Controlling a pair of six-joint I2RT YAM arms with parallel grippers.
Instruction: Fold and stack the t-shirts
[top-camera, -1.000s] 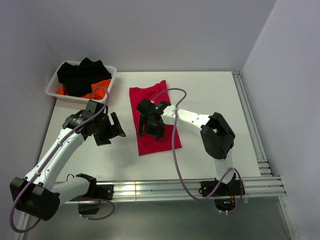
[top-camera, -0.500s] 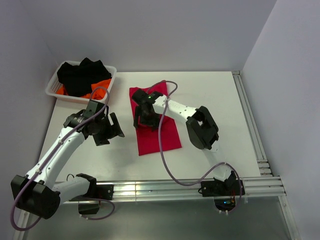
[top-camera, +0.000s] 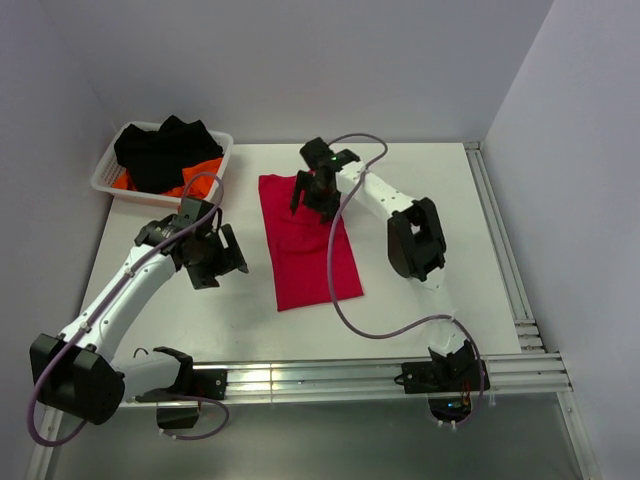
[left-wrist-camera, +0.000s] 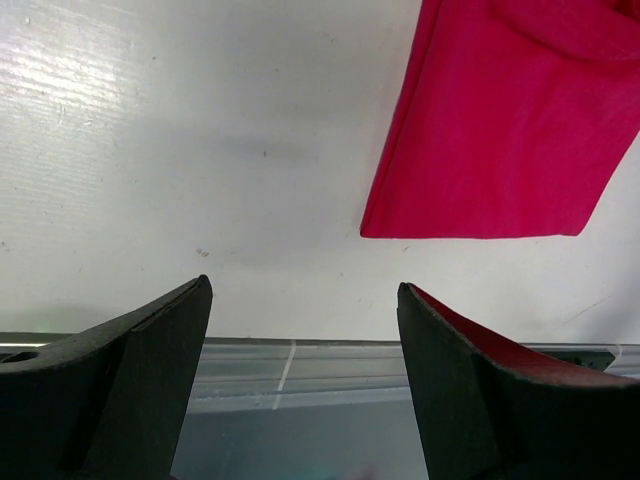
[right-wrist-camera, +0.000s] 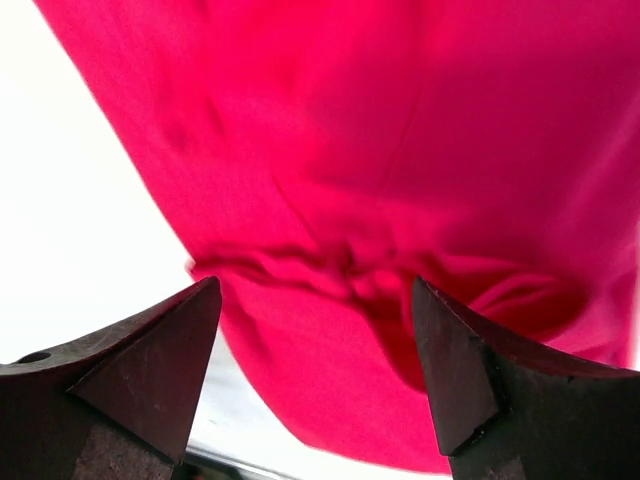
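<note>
Red t-shirt (top-camera: 310, 262) lies flat mid-bench as a long narrow strip running from the far edge toward the near edge. The sides look folded in; the near end is square and tidy. It is not yet folded across its length.

Right gripper (top-camera: 316, 200) hangs over the far end of the strip. In the wrist view its fingers stand apart with nothing between them, and the cloth below is rumpled into a ridge. I can't tell whether the tips touch the fabric.

Left gripper (top-camera: 222, 265) sits over bare bench (top-camera: 430, 200), left of the shirt and nearer the left edge. Its fingers are spread wide and hold nothing. The wrist view shows the shirt's near-left corner just beyond the tips.

White mesh basket (top-camera: 103, 178) is at the far left corner, holding a black cloth (top-camera: 165, 150) heaped over an orange cloth (top-camera: 205, 170).

Progress: early. One shirt is part-folded, probably with the crosswise fold left. No stack is started. The basket cloths, likely more shirts, are untouched.
</note>
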